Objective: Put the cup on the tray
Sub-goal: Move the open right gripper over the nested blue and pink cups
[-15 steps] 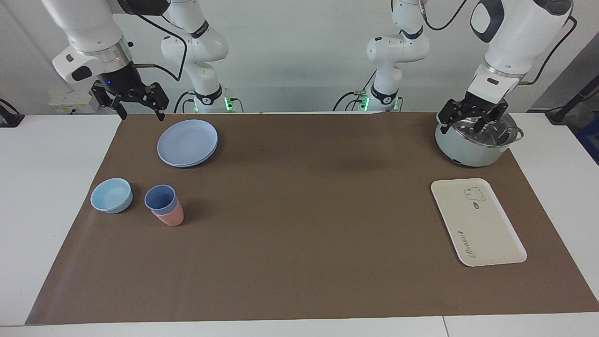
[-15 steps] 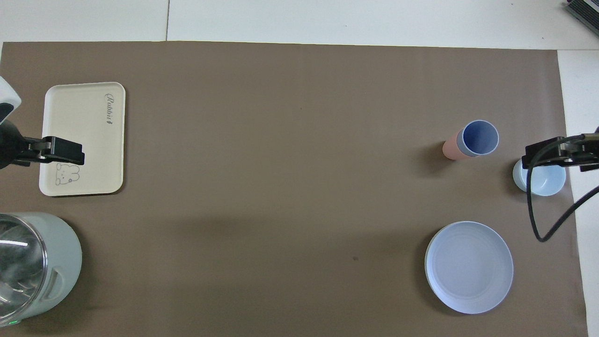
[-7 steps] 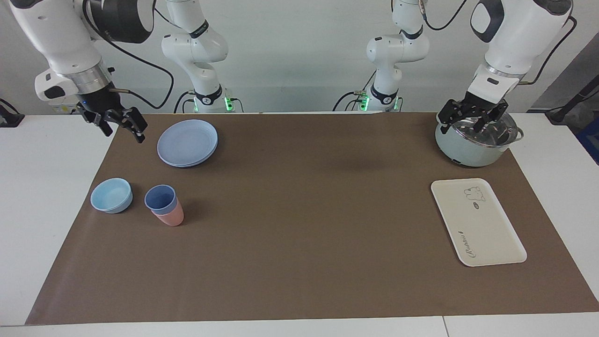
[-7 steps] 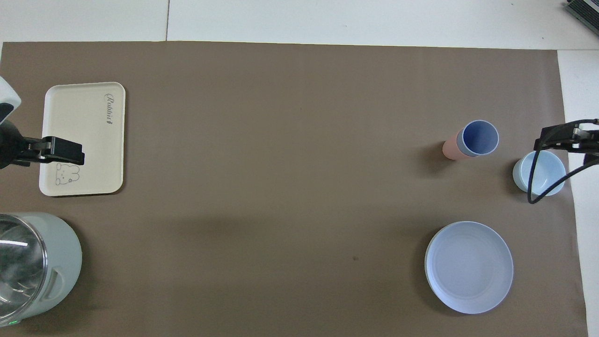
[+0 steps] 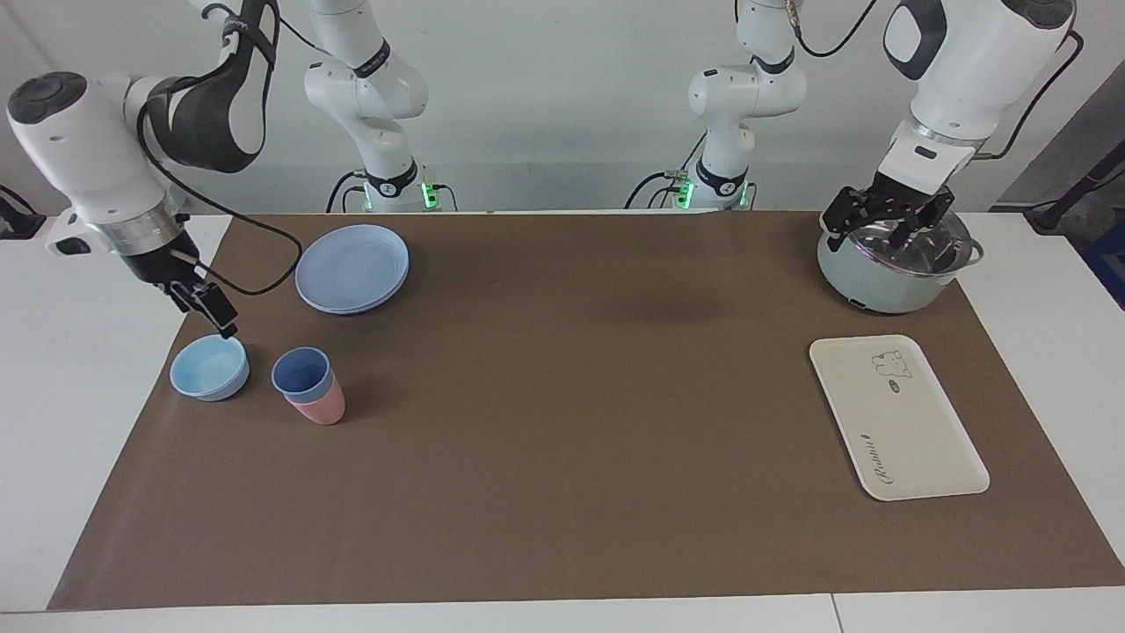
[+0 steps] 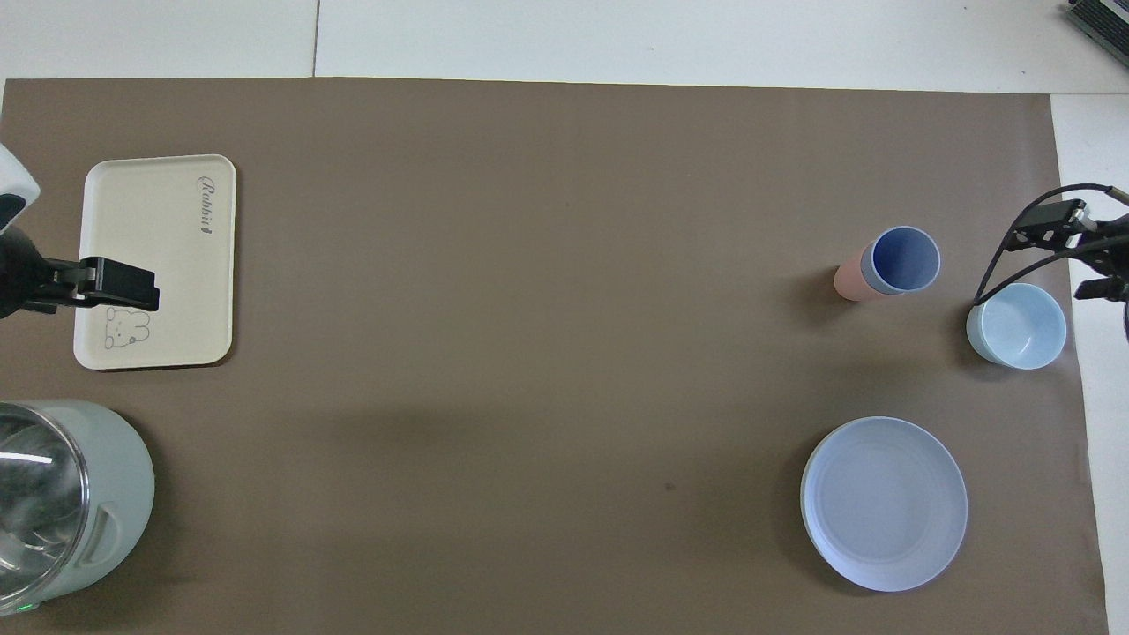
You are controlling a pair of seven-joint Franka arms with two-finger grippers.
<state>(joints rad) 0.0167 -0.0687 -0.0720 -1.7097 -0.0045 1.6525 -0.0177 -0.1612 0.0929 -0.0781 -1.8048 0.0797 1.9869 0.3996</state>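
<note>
Since a second earlier, only the right arm had moved: its right gripper (image 5: pixel 204 303) had swung away from the blue plate (image 5: pixel 352 267) and come down toward the right arm's end of the table, so it now hung high above the table near the light-blue bowl (image 5: pixel 209 367), not touching it as far as I could see. From the facing view its fingers were turned nearly edge-on, but they looked spread apart, and nothing was between them. In the overhead view it showed up right at the frame edge (image 6: pixel 1072 251), with its cable looping down past the bowl (image 6: pixel 1016 325).

Nothing else had budged. The cup (image 5: pixel 301 371) was sitting nested inside the salmon-pink tumbler (image 5: pixel 320 408), both upright, just beside the bowl and farther from the robots than the plate. So the cup (image 6: pixel 904 259) was well apart from the tray (image 5: pixel 896 418), which lay flat and bare at the left arm's end of the brown mat (image 5: pixel 571 396), bear drawing toward the robots, script lettering at the other short end.

Left arm was just waiting. The left gripper (image 5: pixel 888 221) hung high up near the tray, fingers spread, holding nothing. Funny thing is that from the facing view it (image 6: pixel 119 284) looked like it was over the pale green pot with the glass lid, but that's just the angle.
</note>
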